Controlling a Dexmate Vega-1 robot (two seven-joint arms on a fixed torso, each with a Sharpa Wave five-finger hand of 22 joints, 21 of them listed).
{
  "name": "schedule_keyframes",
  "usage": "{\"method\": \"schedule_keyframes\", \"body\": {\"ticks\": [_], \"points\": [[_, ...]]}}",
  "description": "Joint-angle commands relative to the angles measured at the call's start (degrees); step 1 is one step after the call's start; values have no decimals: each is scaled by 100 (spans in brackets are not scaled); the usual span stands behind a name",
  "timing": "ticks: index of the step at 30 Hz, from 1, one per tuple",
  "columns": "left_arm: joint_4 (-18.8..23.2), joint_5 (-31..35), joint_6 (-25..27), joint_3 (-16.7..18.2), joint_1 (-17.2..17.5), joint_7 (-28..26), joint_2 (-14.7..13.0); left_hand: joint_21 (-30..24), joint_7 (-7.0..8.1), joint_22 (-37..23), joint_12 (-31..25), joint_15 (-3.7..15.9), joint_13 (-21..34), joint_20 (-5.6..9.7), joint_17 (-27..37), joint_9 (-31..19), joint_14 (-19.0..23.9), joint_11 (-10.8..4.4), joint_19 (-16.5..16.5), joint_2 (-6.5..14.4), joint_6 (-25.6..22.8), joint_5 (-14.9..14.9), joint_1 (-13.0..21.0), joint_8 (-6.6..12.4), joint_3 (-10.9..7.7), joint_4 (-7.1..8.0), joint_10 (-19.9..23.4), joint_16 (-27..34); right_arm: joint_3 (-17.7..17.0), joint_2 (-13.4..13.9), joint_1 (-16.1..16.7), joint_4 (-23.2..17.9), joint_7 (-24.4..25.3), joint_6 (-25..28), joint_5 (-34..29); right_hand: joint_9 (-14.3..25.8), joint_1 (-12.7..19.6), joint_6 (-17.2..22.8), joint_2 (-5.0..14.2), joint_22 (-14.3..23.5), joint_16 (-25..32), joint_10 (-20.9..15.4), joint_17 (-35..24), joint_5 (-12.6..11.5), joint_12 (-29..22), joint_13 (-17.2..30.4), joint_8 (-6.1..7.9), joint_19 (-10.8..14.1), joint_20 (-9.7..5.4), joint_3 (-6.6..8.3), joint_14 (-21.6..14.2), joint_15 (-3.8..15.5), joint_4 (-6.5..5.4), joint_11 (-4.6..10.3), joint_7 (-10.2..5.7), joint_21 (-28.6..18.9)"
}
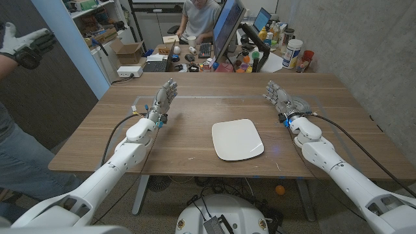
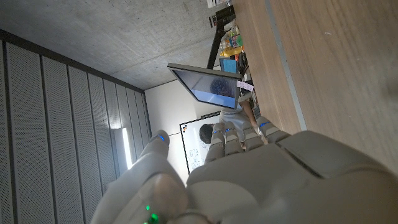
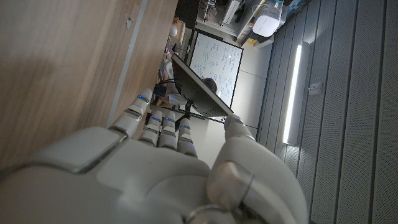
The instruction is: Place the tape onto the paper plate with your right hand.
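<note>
A white, square-ish paper plate [image 1: 237, 140] lies near the middle of the wooden table [image 1: 195, 123]. A greyish roll of tape [image 1: 301, 104] lies on the table at the right, just outside my right hand [image 1: 279, 97] and close to its wrist. That hand stands with fingers stretched toward the far edge and holds nothing; its palm shows in the right wrist view [image 3: 155, 174]. My left hand [image 1: 163, 101] is raised the same way at the left, fingers apart and empty, also seen in the left wrist view [image 2: 249, 180].
A person's gloved hand [image 1: 26, 42] reaches in at the far left. Another person sits behind the table near a monitor [image 1: 227, 26]. Bottles, a keyboard and boxes crowd the desk beyond the far edge [image 1: 260, 62]. Cables run along both forearms.
</note>
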State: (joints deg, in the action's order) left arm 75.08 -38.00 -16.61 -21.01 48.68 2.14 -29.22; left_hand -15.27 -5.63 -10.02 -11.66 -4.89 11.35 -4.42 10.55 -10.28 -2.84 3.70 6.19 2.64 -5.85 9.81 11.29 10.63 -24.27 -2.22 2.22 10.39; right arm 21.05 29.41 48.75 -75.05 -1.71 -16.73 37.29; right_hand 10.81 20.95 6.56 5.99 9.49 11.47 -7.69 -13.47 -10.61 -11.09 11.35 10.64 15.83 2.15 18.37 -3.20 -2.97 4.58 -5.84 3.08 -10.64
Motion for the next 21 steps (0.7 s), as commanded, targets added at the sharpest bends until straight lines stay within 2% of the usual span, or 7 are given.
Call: {"method": "schedule_keyframes", "body": {"ticks": [1, 12, 21], "points": [[116, -79, 11, 28, 104, 27, -18, -11, -10, -17, -40, -62, 10, -6, 11, -9, 8, 36, 40, 4, -48, 24, 60, 25, -35, -16, -3, 42, -33, 21, 89, -99, 37, -21, 39, 13, 58, 60, 15, 29, 42, -44, -14, -30, -25, 12, 44, 32, 10, 32, -10, -57, 6, -16, -1, -28], [172, -154, 35, 39, 153, 78, -23, 14, 3, -18, -45, -57, 10, -33, 10, -10, 15, 24, 47, 10, -45, 24, 58, 23, -36, -27, 2, 48, -56, 28, 125, -162, -37, -58, 101, 13, 55, 80, 18, 29, 47, -45, -9, -25, -29, 12, 54, 25, 16, 22, -10, -59, 14, -35, 2, -27], [124, -318, -60, 84, 179, 240, 50, 28, 9, -19, -64, -39, 10, -49, 10, -10, 49, 8, 24, 21, -104, 25, 58, 44, -40, -38, 46, 62, -99, 120, 284, -422, 84, -126, 25, 14, 84, 102, 43, 29, 61, -70, -1, -25, -43, 14, 64, 43, 24, 34, -43, -60, 38, -40, 4, -35]]}}
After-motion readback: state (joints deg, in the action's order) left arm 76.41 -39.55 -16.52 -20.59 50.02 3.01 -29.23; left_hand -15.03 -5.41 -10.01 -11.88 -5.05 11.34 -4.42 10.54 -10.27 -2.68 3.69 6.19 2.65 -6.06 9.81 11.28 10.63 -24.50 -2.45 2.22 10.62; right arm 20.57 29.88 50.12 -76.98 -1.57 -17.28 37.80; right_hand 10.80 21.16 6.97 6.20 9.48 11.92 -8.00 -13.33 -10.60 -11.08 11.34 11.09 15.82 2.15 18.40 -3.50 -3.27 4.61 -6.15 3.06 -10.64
